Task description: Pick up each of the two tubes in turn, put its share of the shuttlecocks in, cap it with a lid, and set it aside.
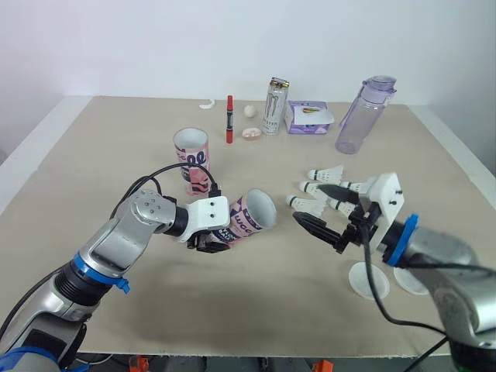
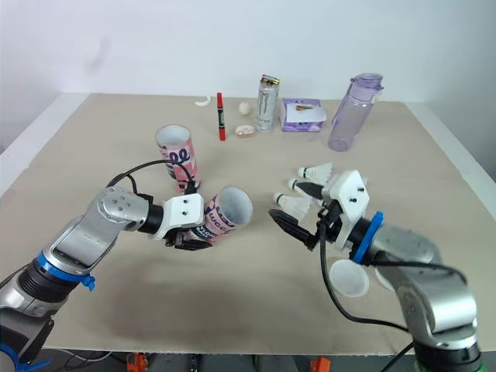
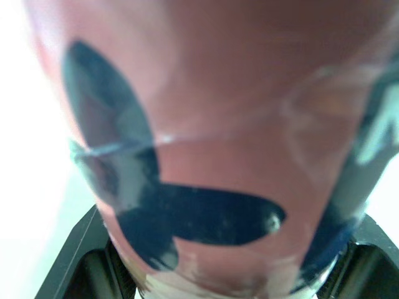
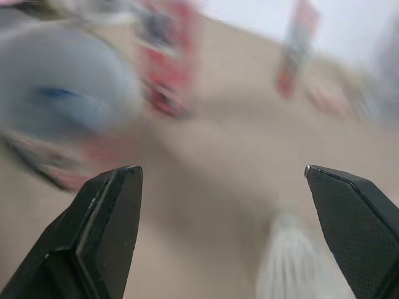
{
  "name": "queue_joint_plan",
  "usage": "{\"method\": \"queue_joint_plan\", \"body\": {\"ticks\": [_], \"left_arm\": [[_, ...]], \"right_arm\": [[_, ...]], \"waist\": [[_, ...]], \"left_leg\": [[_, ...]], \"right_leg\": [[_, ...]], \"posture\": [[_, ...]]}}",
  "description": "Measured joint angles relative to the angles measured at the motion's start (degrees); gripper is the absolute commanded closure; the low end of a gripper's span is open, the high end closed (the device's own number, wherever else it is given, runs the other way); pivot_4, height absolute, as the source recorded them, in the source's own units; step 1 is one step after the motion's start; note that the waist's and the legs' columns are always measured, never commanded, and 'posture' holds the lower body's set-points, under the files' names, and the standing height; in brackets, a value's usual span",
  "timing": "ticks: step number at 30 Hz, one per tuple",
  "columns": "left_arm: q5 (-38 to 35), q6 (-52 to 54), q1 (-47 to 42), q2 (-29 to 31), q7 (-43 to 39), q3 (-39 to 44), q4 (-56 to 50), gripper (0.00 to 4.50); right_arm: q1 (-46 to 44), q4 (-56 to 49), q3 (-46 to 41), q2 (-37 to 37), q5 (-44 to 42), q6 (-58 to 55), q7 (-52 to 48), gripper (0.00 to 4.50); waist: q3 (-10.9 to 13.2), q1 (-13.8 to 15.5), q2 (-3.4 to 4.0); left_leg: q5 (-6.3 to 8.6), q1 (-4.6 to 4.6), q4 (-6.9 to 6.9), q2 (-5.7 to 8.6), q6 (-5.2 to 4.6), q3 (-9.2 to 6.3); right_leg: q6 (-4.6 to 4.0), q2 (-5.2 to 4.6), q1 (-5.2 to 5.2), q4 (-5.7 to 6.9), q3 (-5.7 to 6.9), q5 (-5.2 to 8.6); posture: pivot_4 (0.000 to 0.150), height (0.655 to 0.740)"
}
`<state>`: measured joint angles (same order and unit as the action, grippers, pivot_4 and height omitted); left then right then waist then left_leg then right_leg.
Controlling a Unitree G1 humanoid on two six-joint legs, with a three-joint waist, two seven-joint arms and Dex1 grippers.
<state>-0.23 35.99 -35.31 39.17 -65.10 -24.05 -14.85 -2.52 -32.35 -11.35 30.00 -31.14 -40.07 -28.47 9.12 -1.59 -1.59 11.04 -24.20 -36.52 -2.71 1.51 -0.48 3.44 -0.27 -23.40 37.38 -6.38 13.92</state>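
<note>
My left gripper (image 1: 212, 242) is shut on a pink printed tube (image 1: 253, 216), held tilted just above the table with its open mouth facing right. The tube's pink wall (image 3: 206, 124) sits between the black fingers (image 3: 81, 249) in the left wrist view. A second pink tube (image 1: 191, 158) stands upright behind it. Several white shuttlecocks (image 1: 325, 173) lie in a cluster at centre right. My right gripper (image 1: 311, 204) is open and holds nothing, hovering beside the nearest shuttlecock (image 1: 298, 201) and pointing toward the held tube. Two white lids (image 1: 367, 280) lie near the front right edge.
Along the back stand a silver can (image 1: 274, 106), a purple water bottle (image 1: 361, 116) and a purple box (image 1: 310, 117). A red stick (image 1: 229, 118), a small ball (image 1: 249, 111) and a small pale dish (image 1: 251, 133) lie nearby.
</note>
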Motion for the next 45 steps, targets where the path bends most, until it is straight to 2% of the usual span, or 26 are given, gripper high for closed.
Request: {"method": "queue_joint_plan", "body": {"ticks": [9,33,38,39,40,41,43,45], "left_arm": [[0.01,0.08,0.20,0.44,0.07,0.02,-0.38,1.63],[0.10,0.74,0.51,0.79,0.90,-0.10,-1.49,1.63],[0.09,1.01,0.66,0.80,1.08,-0.09,-1.77,1.63],[0.09,1.21,0.67,0.80,1.10,-0.09,-1.87,1.63],[0.10,1.32,0.67,0.80,1.12,-0.09,-1.92,1.63],[0.10,1.40,0.68,0.80,1.17,-0.09,-1.98,1.63],[0.09,1.44,0.71,0.80,1.23,-0.09,-2.03,1.63],[0.10,1.47,0.74,0.80,1.30,-0.09,-2.06,1.63]], "right_arm": [[1.78,3.08,6.30,-5.37,6.04,0.05,7.34,0.03],[-9.62,16.03,9.00,-10.59,8.61,1.02,7.82,0.03],[-11.85,19.65,8.41,-11.22,9.29,1.01,9.62,2.42],[-12.22,19.98,8.42,-11.24,9.44,1.05,9.69,2.52],[-12.57,20.41,8.43,-11.24,9.57,1.11,9.73,3.25],[-12.99,20.94,8.45,-11.24,9.86,1.28,9.77,3.76],[-13.50,21.48,8.46,-11.27,10.20,1.44,9.78,4.43],[-13.79,21.89,8.46,-11.40,10.25,1.65,9.73,4.43]], "waist": [[0.02,-0.70,0.18],[0.02,-1.04,0.18],[0.02,-1.05,0.18],[0.02,-1.05,0.18],[0.02,-1.05,0.18],[0.02,-1.05,0.18],[0.02,-1.05,0.18],[0.02,-1.05,0.18]], "left_leg": [[0.00,0.00,-0.01,0.02,0.00,0.06],[0.00,0.00,0.01,0.02,0.00,0.04],[0.00,0.00,0.01,0.03,0.00,0.04],[0.00,0.00,0.01,0.03,0.00,0.04],[0.00,0.00,0.01,0.03,0.00,0.04],[0.00,0.00,0.01,0.03,0.00,0.05],[0.00,0.00,0.01,0.03,0.00,0.05],[0.00,0.00,0.01,0.03,0.00,0.04]], "right_leg": [[0.03,-0.02,0.00,0.00,-0.06,-0.02],[0.04,-0.01,0.01,0.00,-0.05,-0.02],[0.05,-0.01,0.01,0.00,-0.05,-0.02],[0.05,-0.01,0.01,0.00,-0.05,-0.02],[0.06,-0.01,0.01,0.00,-0.05,-0.02],[0.05,-0.01,0.01,0.00,-0.05,-0.02],[0.05,-0.01,0.01,0.00,-0.05,-0.02],[0.05,-0.01,0.01,0.00,-0.05,-0.02]], "posture": [[0.150,0.7400],[0.150,0.7400],[0.150,0.7400],[0.150,0.7400],[0.150,0.7400],[0.150,0.7400],[0.150,0.7400],[0.150,0.7400]]}}
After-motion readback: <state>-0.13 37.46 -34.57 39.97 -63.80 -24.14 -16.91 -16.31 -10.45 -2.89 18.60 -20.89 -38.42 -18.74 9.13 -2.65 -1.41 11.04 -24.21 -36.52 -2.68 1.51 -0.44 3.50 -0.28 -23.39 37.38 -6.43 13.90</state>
